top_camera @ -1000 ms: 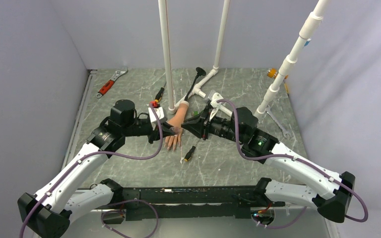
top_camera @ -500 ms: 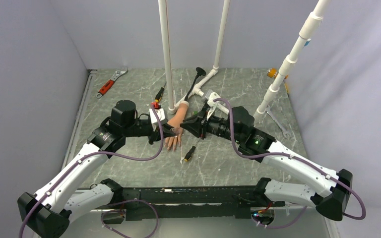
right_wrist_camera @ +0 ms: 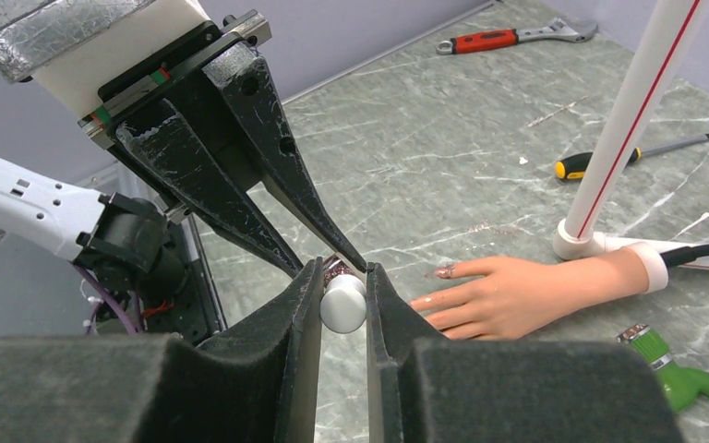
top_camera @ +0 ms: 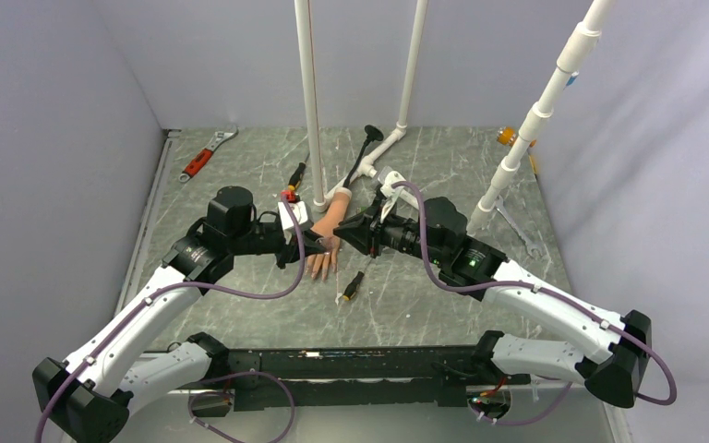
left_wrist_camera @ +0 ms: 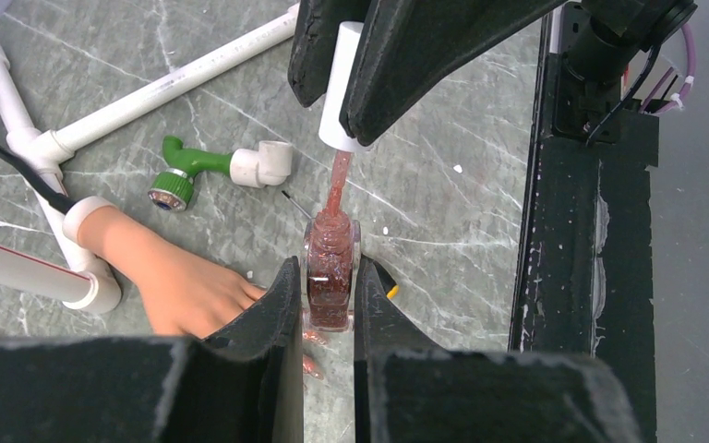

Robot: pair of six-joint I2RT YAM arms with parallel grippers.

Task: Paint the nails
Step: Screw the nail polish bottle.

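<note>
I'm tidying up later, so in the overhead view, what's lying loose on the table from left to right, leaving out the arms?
Left to right: red-handled wrench → screwdriver by the pole → mannequin hand → second screwdriver → silver wrench.

Soft, even light falls from above; the counter (top_camera: pixel 240 185) is bright, with faint, soft-edged shadows and a mild sheen. In the wrist views the pads of my left tool (left_wrist_camera: pixel 328 272) and right tool (right_wrist_camera: pixel 343 277) look blurred at 6 o'clock.

Left claw (left_wrist_camera: pixel 330 277) clamped tight, right claw (right_wrist_camera: pixel 343 277) clamped too; both reaching inward, facing closely
</note>
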